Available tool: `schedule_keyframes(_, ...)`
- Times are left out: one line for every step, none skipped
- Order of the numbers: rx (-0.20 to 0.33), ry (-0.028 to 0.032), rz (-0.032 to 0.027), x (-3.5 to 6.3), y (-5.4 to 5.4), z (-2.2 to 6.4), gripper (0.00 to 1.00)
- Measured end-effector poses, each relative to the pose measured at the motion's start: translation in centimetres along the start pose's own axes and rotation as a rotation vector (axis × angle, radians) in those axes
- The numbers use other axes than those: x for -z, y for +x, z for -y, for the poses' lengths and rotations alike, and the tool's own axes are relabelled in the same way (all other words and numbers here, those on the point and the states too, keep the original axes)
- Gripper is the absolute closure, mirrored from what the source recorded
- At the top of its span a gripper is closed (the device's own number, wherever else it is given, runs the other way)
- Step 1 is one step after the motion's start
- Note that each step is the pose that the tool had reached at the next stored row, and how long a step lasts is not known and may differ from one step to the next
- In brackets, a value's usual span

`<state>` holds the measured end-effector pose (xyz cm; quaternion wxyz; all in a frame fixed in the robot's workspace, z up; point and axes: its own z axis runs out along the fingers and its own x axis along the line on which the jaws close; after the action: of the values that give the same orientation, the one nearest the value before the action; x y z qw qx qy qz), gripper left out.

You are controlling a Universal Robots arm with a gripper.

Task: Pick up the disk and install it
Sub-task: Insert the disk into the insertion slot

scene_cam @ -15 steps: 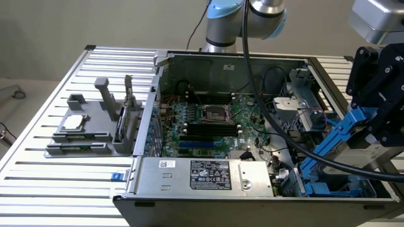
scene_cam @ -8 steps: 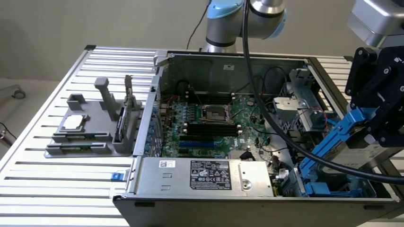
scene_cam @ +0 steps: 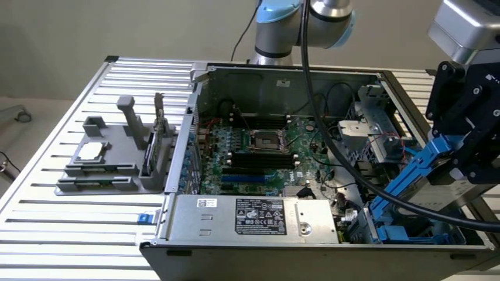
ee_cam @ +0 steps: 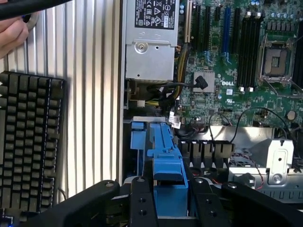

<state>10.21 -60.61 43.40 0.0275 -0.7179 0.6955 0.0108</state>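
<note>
The disk (scene_cam: 411, 173) is a silver-grey drive in a bright blue plastic carrier. It hangs tilted over the open computer case (scene_cam: 205, 76), at the case's corner on the exterior view's right, near the front. My gripper (scene_cam: 459, 159) is shut on it from above. In the wrist view the blue carrier (ee_cam: 168, 163) sticks out between my two black fingers (ee_cam: 142, 198), which press on its sides; my gripper (ee_cam: 168, 191) hides the rest of the drive. Below the carrier's tip lies a blue drive bay (ee_cam: 138, 130), also seen in the exterior view as the bay (scene_cam: 406, 237).
A silver power supply (scene_cam: 258, 216) with a black-white label fills the case's front; the motherboard (scene_cam: 266, 146) lies behind it. A thick black cable (scene_cam: 352, 170) crosses the case. A grey fixture (scene_cam: 109, 158) holding a small chip stands on the table. A keyboard (ee_cam: 28, 142) and a hand (ee_cam: 12, 33) are beside the case.
</note>
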Motion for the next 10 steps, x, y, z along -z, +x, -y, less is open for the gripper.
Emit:
schedule_keyframes(0.001,0.0,0.0007,-0.04,0.01,0.02,0.67)
schedule_keyframes(0.003,-0.0001,0.0013,-0.07,0.01,0.04,0.67)
schedule_keyframes(0.004,-0.0002,0.0022,-0.1,0.02,0.07,0.67)
schedule_keyframes(0.005,-0.0002,0.0031,-0.14,0.02,0.09,0.67)
schedule_keyframes(0.007,-0.0003,0.0042,-0.19,0.03,0.1,0.67)
schedule_keyframes(0.008,-0.0003,0.0051,-0.23,0.04,0.11,0.67)
schedule_keyframes(0.01,-0.0003,0.006,-0.27,0.05,0.12,0.67)
schedule_keyframes(0.011,-0.0004,0.007,-0.32,0.06,0.13,0.67)
schedule_keyframes(0.012,-0.0006,0.0081,-0.37,0.07,0.14,0.67)
schedule_keyframes(0.014,-0.0007,0.0088,-0.41,0.09,0.14,0.67)
